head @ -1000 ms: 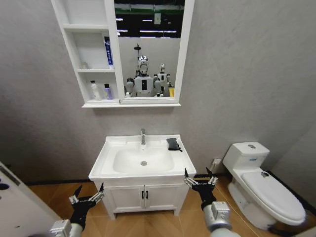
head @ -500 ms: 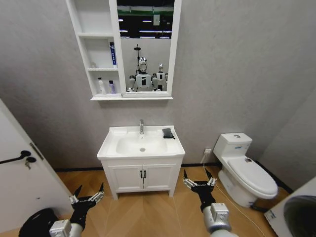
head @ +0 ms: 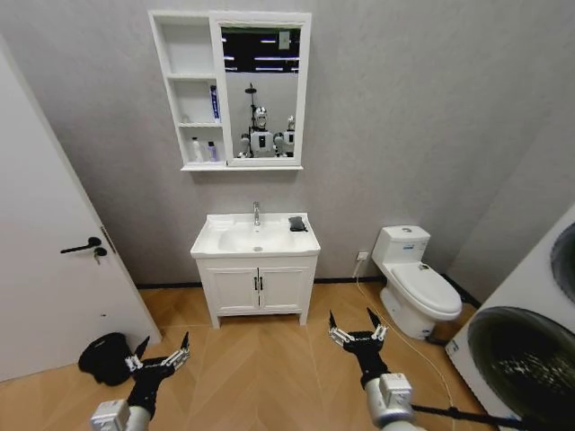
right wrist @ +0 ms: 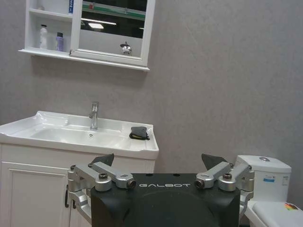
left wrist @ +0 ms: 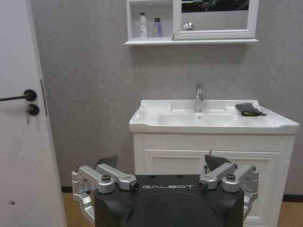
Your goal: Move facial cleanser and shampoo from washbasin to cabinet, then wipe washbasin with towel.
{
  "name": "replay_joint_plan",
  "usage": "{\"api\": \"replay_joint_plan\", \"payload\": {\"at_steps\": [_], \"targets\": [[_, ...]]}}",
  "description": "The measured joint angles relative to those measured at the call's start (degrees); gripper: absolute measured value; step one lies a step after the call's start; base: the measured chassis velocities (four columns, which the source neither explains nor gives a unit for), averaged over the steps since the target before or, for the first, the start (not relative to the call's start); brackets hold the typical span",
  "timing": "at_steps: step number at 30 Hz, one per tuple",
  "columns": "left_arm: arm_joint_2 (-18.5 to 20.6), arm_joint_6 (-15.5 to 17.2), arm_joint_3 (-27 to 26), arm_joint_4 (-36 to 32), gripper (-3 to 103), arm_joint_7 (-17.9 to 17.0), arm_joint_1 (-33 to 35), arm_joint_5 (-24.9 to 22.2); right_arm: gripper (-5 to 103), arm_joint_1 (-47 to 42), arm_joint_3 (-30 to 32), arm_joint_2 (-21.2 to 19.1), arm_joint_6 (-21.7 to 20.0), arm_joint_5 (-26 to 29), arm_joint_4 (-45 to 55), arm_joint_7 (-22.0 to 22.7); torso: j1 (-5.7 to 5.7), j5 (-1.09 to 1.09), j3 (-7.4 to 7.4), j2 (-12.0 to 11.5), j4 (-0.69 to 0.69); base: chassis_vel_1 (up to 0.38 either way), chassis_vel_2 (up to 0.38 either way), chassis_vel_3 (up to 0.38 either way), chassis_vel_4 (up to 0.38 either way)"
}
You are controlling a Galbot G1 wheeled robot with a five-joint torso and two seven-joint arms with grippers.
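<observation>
Both grippers hang low with fingers spread, holding nothing: left gripper [head: 159,358] at seven o'clock, right gripper [head: 356,330] at five. At twelve, the washbasin [head: 216,242] carries the towel [head: 296,224]; two bottles [head: 203,150] stand in the cabinet [head: 182,90].

washbasin [head: 216,244]: white, chrome tap
towel [head: 296,224]: dark grey-black, at the basin's right rear corner in the head view
cabinet [head: 187,90]: white frame, mirror panel reflecting dark ceiling with light strips
bottles on the lowest shelf [left wrist: 143,25]: one white, one purple with dark cap
tube on the middle shelf [head: 214,102]: blue and white
wall [head: 404,108]: mottled grey
floor [head: 260,368]: light wood, herringbone pattern
toilet [head: 415,283]: white
left gripper [head: 158,355]: black with silver fingers
right gripper [head: 354,331]: black with silver fingers
</observation>
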Motion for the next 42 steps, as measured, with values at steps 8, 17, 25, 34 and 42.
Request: {"api": "replay_joint_plan", "payload": {"at_steps": [8, 17, 25, 34, 42], "targets": [[0.00, 0.00, 0.01, 0.01, 100, 0.03, -0.02, 0.00, 100, 0.59, 0.07, 0.42, -0.59, -2.53, -1.00, -0.50, 0.12, 0.01, 0.04, -0.06, 0.04, -0.040, -0.012, 0.038, -0.012], [0.00, 0.00, 0.01, 0.01, 100, 0.03, -0.01, 0.00, 100, 0.56, 0.10, 0.43, -0.73, -2.58, -1.01, -0.43, 0.04, 0.01, 0.02, -0.03, 0.02, -0.011, 0.020, 0.020, -0.018], [0.00, 0.00, 0.01, 0.01, 100, 0.03, -0.01, 0.00, 100, 0.55, 0.13, 0.43, -0.75, -2.57, -1.01, -0.40, 0.04, 0.01, 0.02, -0.03, 0.02, 0.000, 0.000, 0.000, 0.000], [0.00, 0.00, 0.00, 0.01, 100, 0.03, 0.00, 0.00, 100, 0.56, 0.13, 0.42, -0.79, -2.54, -1.00, -0.36, 0.04, 0.01, 0.02, -0.03, 0.02, 0.000, 0.000, 0.000, 0.000], [0.00, 0.00, 0.01, 0.01, 100, 0.03, -0.01, 0.00, 100, 0.56, 0.13, 0.42, -0.80, -2.52, -0.99, -0.33, 0.05, 0.01, 0.02, -0.03, 0.02, 0.000, 0.000, 0.000, 0.000]]}}
